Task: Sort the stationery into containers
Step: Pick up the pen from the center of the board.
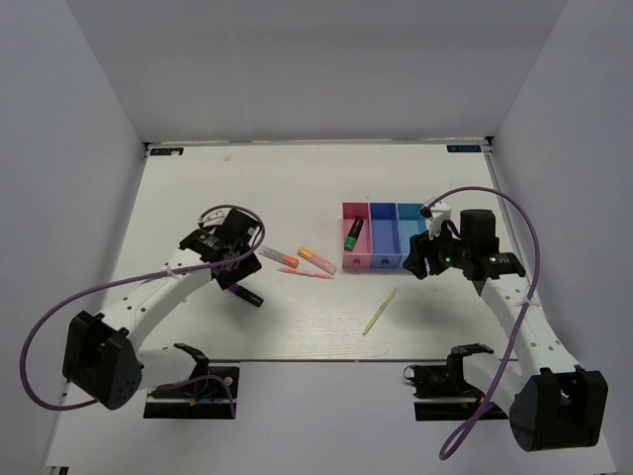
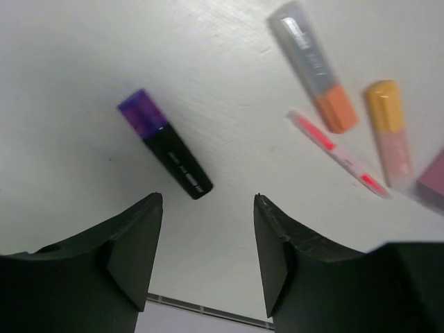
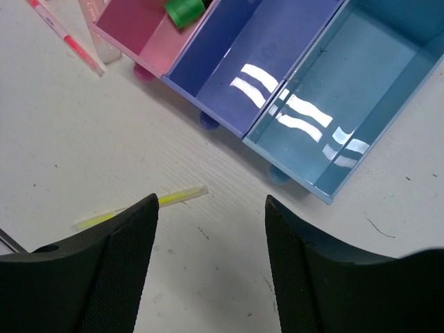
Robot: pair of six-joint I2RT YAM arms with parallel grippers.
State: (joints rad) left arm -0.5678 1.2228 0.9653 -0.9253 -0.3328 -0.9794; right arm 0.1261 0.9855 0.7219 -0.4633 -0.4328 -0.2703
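Observation:
The three joined containers stand right of centre: pink (image 1: 348, 259), blue-purple (image 1: 384, 237) and cyan (image 1: 408, 216). A black-green marker (image 1: 353, 235) lies in the pink one; its green cap (image 3: 184, 10) shows in the right wrist view. On the table lie a purple marker (image 1: 247, 295), a grey-orange highlighter (image 1: 280, 258), an orange-pink highlighter (image 1: 316, 258), a thin pink pen (image 1: 307, 272) and a pale-yellow pen (image 1: 380, 311). My left gripper (image 1: 231, 270) is open and empty just short of the purple marker (image 2: 164, 153). My right gripper (image 1: 417, 261) is open and empty before the cyan bin (image 3: 354, 90).
Purple cables (image 1: 519, 213) loop from both arms. The blue-purple bin (image 3: 250, 55) and the cyan bin hold nothing. The pale-yellow pen (image 3: 142, 207) lies beside my right gripper's left finger. White walls enclose the table on three sides.

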